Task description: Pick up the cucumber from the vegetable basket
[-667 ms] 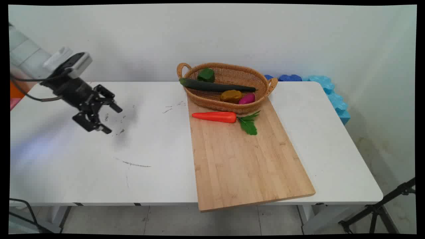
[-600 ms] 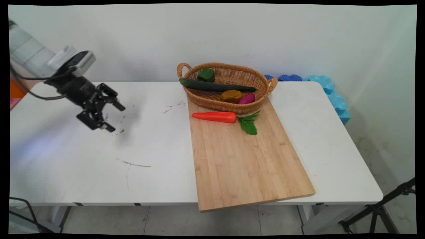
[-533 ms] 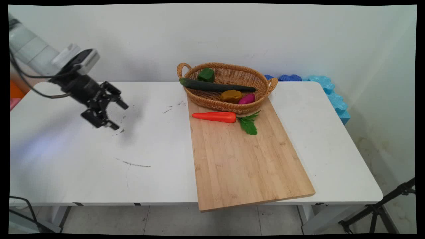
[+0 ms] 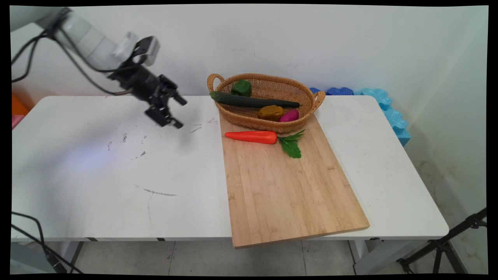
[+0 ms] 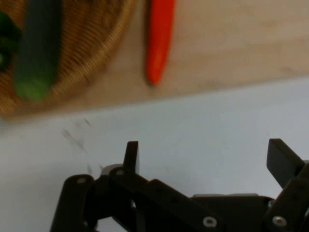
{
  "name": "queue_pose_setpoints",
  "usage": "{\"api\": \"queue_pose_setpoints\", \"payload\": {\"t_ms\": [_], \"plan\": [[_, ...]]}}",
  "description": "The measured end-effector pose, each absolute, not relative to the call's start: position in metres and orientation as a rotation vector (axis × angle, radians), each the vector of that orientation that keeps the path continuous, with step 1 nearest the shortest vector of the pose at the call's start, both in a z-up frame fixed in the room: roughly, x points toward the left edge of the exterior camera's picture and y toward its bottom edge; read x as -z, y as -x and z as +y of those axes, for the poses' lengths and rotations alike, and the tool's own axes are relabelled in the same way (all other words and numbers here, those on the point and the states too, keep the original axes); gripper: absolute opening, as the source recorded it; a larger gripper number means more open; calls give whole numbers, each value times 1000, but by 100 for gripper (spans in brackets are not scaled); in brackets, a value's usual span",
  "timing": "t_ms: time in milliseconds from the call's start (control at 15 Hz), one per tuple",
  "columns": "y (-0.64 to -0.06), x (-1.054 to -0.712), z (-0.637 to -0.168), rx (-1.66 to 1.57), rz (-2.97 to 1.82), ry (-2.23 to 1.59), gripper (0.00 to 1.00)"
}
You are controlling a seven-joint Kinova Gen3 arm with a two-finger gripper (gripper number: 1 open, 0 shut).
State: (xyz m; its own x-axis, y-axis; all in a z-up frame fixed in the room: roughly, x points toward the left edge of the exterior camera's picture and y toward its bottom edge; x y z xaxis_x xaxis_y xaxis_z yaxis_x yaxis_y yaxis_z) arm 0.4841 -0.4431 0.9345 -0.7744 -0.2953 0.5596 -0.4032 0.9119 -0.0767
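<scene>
Spread wide with nothing between them, the two black fingers point(image 5: 131, 153) of the gripper point(image 4: 177, 113) hang over bare white table point(image 4: 97, 171) in the upper left of the main frame, tilted down and toward the right. In the hand view the gripper point(image 5: 205, 159) rises from the bottom edge, one fingertip at centre left and the other at the far right, with tabletop and a few dark scuff marks point(image 5: 75, 137) showing just past them. Nearest to it is the left end of a dark green cucumber point(image 4: 253, 102), which lies across a woven basket point(image 4: 307, 97) at upper centre and sticks out over its left rim. A green pepper point(image 4: 241, 88), a brownish potato point(image 4: 270, 112) and a magenta vegetable point(image 4: 290, 115) sit in the same basket. Just in front of the basket an orange carrot point(image 4: 251, 136) with green leaves lies on a wooden cutting board point(image 4: 284, 194), which runs from the basket toward the lower right and overhangs the table's near edge. In the hand view the cucumber point(image 5: 38, 48) and carrot point(image 5: 159, 38) appear along the top edge, the carrot on the board point(image 5: 241, 43). Blue foam blocks point(image 4: 385, 107) lie behind the table's right end.
</scene>
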Motion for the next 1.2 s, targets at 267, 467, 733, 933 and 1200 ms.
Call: {"api": "queue_pose_setpoints", "payload": {"t_ms": [267, 467, 733, 933, 1200], "plan": [[-459, -935, -475, -314, -2486, -524, 100], [-436, -931, -504, -360, -2463, -549, 100], [-414, -921, -536, -407, -2450, -568, 100], [-398, -907, -560, -437, -2451, -573, 100], [-379, -884, -585, -467, -2470, -560, 100]]}}
